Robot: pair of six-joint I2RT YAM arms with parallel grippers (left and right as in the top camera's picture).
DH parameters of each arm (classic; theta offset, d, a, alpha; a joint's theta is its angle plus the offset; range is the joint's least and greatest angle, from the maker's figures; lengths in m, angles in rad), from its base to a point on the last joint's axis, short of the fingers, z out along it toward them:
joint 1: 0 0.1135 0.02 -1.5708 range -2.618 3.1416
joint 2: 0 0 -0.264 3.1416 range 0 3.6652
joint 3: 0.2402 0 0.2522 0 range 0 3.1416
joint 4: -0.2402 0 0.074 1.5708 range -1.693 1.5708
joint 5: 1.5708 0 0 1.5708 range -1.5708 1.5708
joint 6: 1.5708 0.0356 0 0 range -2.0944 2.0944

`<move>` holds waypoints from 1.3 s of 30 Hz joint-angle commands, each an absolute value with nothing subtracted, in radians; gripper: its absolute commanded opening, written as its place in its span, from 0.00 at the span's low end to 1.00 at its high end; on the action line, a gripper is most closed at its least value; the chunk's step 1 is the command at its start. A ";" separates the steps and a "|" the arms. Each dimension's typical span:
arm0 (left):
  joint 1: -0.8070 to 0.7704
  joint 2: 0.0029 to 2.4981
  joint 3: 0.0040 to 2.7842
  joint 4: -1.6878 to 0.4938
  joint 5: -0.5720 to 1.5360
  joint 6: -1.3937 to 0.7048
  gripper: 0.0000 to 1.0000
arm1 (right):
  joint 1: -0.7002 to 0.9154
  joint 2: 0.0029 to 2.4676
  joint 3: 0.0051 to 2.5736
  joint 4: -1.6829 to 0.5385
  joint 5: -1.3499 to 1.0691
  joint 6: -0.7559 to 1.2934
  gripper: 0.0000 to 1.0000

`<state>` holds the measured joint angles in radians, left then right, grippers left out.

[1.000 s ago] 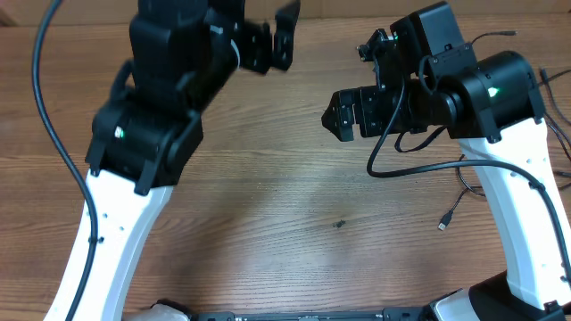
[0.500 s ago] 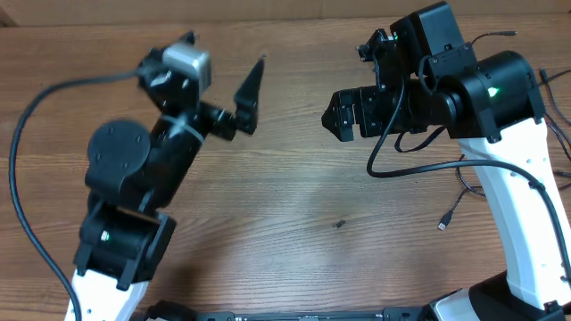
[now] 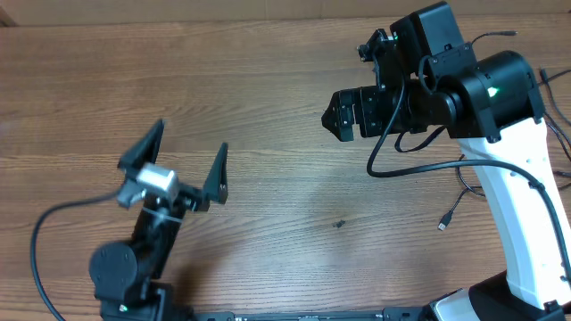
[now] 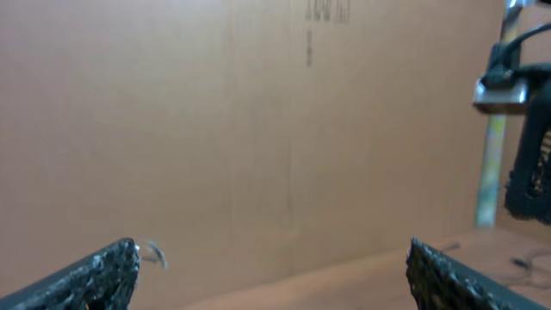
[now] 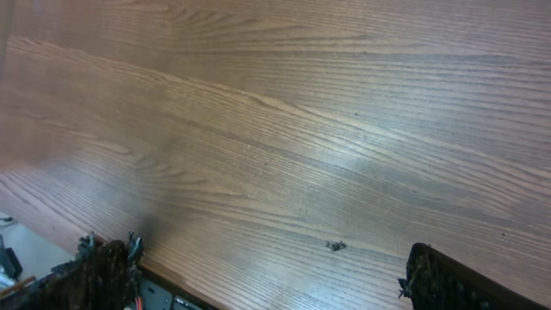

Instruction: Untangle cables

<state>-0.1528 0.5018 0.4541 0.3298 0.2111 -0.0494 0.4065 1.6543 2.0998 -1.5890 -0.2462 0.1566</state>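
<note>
Wood table point(image 3: 268, 71) | left gripper point(image 3: 191, 135) lower left, fingers wide apart, holds nothing | right gripper point(image 3: 332, 116) upper middle, fingers wide apart, holds nothing | cables point(image 3: 444, 221) lower right, partly hidden under right arm point(image 3: 517, 196), strand runs lower left to upper right | right gripper nearer; cables lie down and right of it

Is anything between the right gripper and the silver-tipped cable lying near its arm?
No separate object. The right gripper faces away from the cable, which lies beside the arm's white link; the arm's own thick cable hangs between them.
</note>
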 commanded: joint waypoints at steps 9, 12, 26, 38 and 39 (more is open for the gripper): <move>-0.026 0.142 0.105 0.397 0.263 -0.125 0.99 | 0.410 1.650 2.099 -1.584 -0.239 0.155 1.00; -0.009 0.078 0.053 0.379 0.263 -0.153 0.99 | 0.410 1.650 2.099 -1.584 -0.239 0.155 1.00; 0.015 0.003 0.005 0.009 0.141 -0.215 0.99 | 0.410 1.650 2.099 -1.584 -0.239 0.155 1.00; 0.015 0.003 0.005 -0.081 0.007 -0.127 1.00 | 0.410 1.650 2.099 -1.584 -0.239 0.155 1.00; 0.015 0.003 0.005 -0.081 0.010 -0.127 1.00 | 0.410 1.650 2.099 -1.584 -0.239 0.155 1.00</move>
